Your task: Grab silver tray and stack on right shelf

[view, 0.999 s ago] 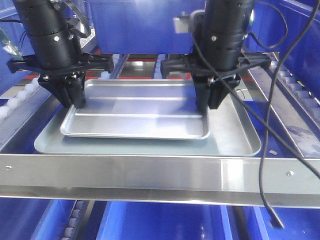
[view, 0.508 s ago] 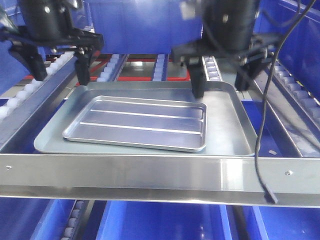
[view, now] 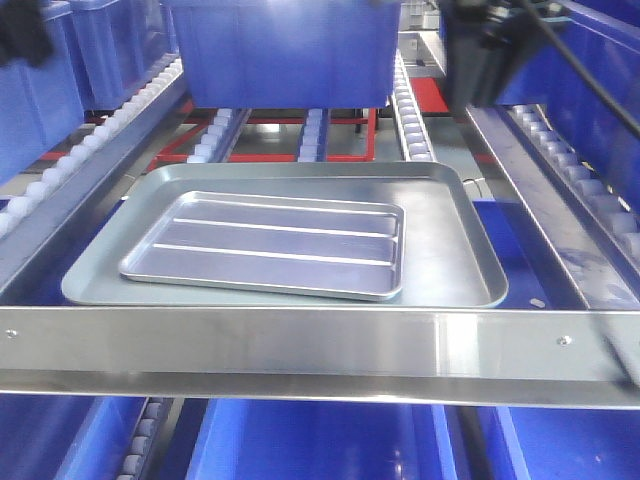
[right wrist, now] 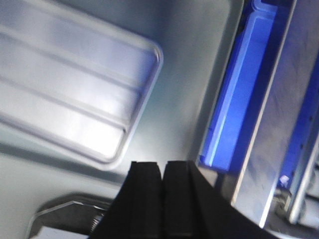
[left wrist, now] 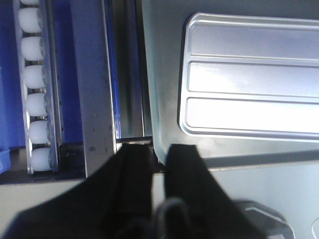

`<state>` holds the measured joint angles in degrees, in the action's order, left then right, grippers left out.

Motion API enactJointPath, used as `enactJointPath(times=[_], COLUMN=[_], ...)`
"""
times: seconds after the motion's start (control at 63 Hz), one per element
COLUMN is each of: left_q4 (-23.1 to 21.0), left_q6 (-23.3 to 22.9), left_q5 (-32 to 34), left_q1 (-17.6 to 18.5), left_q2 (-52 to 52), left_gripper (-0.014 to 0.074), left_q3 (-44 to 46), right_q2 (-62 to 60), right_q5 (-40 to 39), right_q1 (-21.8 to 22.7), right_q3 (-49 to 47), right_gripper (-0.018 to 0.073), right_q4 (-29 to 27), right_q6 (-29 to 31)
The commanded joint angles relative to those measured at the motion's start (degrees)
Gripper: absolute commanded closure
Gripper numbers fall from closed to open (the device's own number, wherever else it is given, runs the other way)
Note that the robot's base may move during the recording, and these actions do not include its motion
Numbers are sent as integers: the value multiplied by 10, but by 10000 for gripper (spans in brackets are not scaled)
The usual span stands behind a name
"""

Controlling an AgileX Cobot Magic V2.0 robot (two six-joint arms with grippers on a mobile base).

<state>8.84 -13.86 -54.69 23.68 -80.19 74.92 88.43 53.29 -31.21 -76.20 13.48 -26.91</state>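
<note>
We find no readable text, label, brand, number or sign on anything in these three views.

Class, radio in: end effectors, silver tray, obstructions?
Both end effectors shut, empty, raised. Silver tray lies inside grey tray on shelf. Nothing on top.

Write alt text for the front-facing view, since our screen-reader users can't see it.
The silver tray with two raised ridges lies inside a larger grey tray on the shelf, behind its brushed-steel front bar. A blue bin sits farther back, and no fingers touch either tray.
</note>
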Motion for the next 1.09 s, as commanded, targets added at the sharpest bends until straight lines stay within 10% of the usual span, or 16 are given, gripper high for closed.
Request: enactJointPath(times=[0.0, 0.46, 1.079], left_q4=[2, 0, -4], left_q6=[1, 4, 5], left_q5=[71, 235, 211], left_q1=[0, 0, 0], left_q2=[83, 444, 766], left_gripper=[696, 688, 688], left_q3=[-49, -410, -440], right_q2=[-62, -351, -721], right_q5=[-47, -277, -335], right_q1=[-8, -27, -27], right_q3=[34, 351, 478], right_gripper=[506, 506, 506], right_q4=[28, 62, 120], right_q6=[3, 3, 3])
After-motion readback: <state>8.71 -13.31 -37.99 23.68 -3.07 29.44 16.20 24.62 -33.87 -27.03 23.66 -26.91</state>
